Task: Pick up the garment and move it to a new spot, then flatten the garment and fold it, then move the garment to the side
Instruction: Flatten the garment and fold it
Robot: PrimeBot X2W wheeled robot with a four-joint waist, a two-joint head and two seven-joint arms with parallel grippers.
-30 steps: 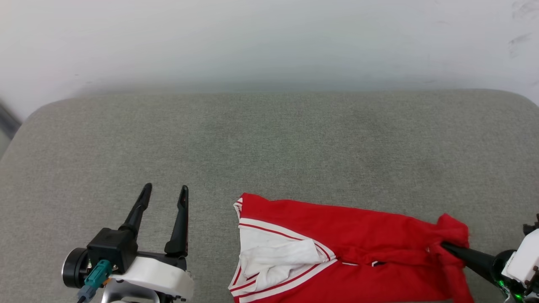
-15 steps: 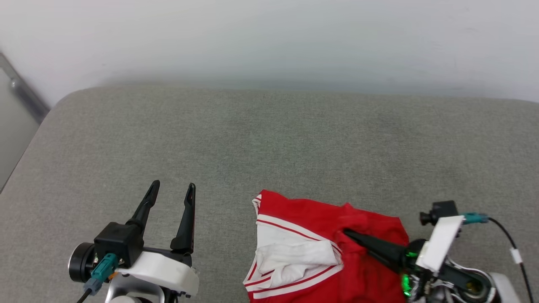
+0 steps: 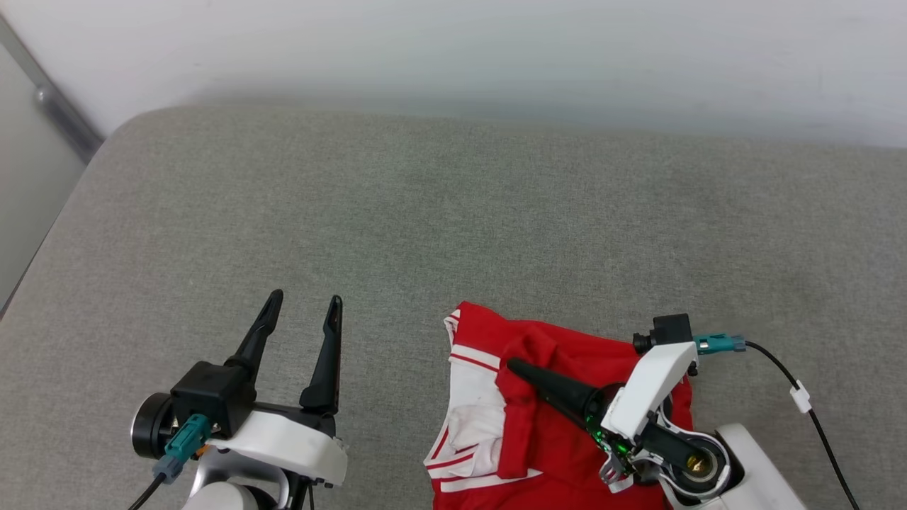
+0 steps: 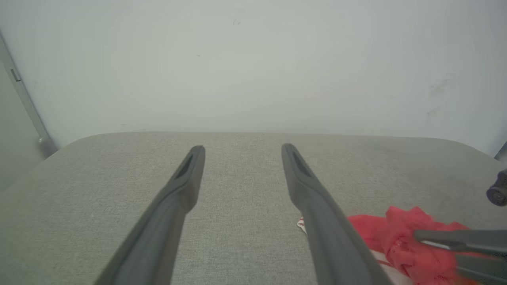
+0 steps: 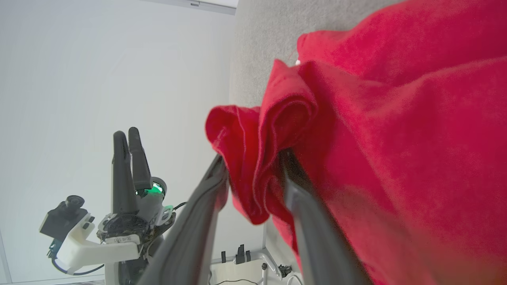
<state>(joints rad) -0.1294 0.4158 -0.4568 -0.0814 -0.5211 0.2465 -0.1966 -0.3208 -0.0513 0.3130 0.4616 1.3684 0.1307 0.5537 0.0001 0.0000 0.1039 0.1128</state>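
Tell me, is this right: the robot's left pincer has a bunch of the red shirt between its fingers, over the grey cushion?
Wrong arm: the right wrist view shows the right pincer with a bunch of the red shirt between its fingers, over the grey cushion. The left pincer stands open, off the shirt.

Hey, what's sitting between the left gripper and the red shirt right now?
Nothing lies there. In the head view, the stretch of grey cushion between the left gripper and the garment is bare.
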